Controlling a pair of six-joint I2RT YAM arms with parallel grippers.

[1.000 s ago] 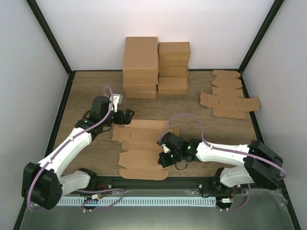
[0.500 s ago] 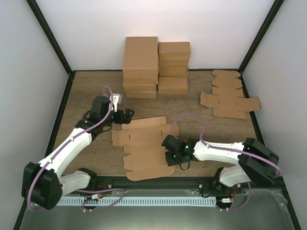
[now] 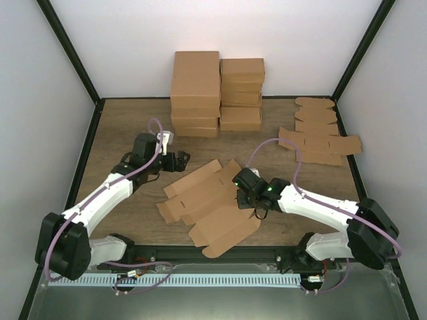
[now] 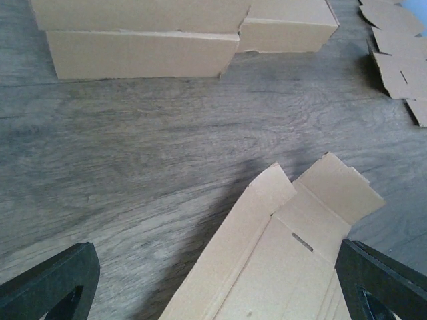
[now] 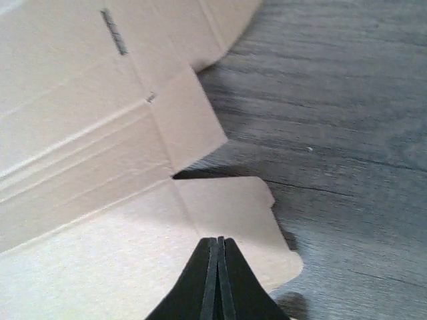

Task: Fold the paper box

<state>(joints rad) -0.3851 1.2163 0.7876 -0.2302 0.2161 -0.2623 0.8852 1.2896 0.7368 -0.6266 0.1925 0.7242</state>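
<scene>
Right end effector pinched together over paper box; left end effector spread, empty. Sheet looks flat, nothing folded yet.

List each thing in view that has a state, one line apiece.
Plain brown kraft cardboard die-cut sheet: flat, unfolded, lying askew.
Stacked brown ready-made cartons: closed, piled at the far edge.
Spare flat brown blanks: unfolded, far right.
Left gripper: open, empty, near the sheet's far edge.
Right gripper: shut, tip over the sheet's side flap.
</scene>
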